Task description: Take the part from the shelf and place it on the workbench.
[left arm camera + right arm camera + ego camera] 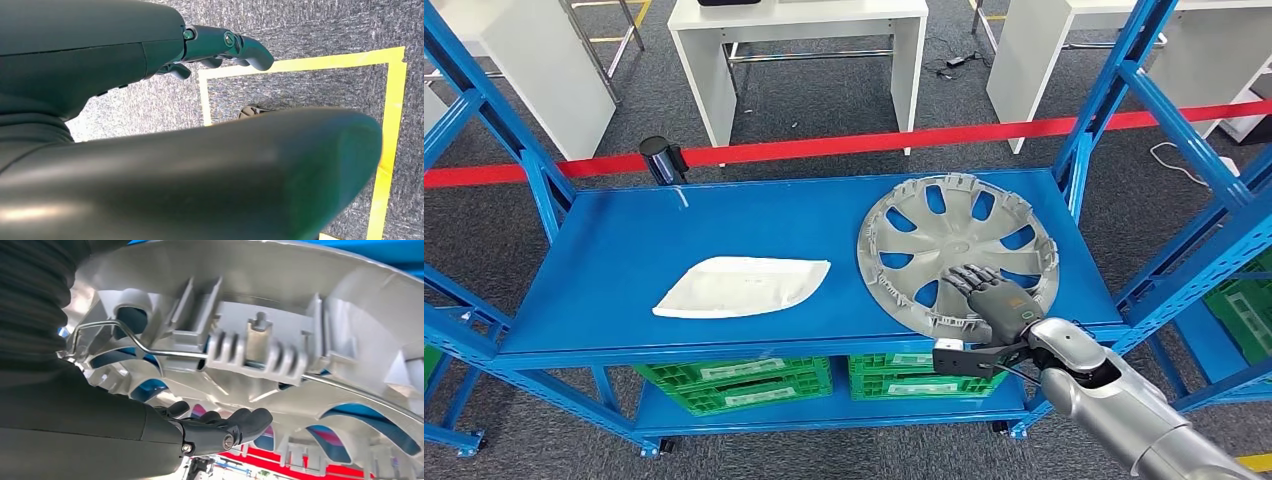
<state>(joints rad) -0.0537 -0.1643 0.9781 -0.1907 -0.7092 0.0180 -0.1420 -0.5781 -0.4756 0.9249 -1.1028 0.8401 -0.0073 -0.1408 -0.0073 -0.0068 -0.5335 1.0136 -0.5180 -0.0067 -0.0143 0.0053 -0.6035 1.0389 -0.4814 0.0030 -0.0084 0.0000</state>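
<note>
A silver wheel cover (959, 240) lies inner side up at the right end of the blue shelf (624, 240), its near rim reaching the shelf's front edge. My right hand (989, 295) rests on that near rim, its fingers stretched flat over the spokes. In the right wrist view the fingers (235, 427) lie straight below the cover's (260, 305) clipped rim and wire ring, curling around nothing; the thumb is hidden. A flat white part (742, 287) lies at the shelf's middle left. My left hand (100, 60) hangs over grey floor and holds nothing.
Blue slanted uprights (1114, 100) frame the shelf on both sides. Green crates (734, 385) sit on the level below. A red barrier tape (824, 147) runs behind the shelf, with white tables (804, 40) beyond it. Yellow tape (390, 125) marks the floor under my left hand.
</note>
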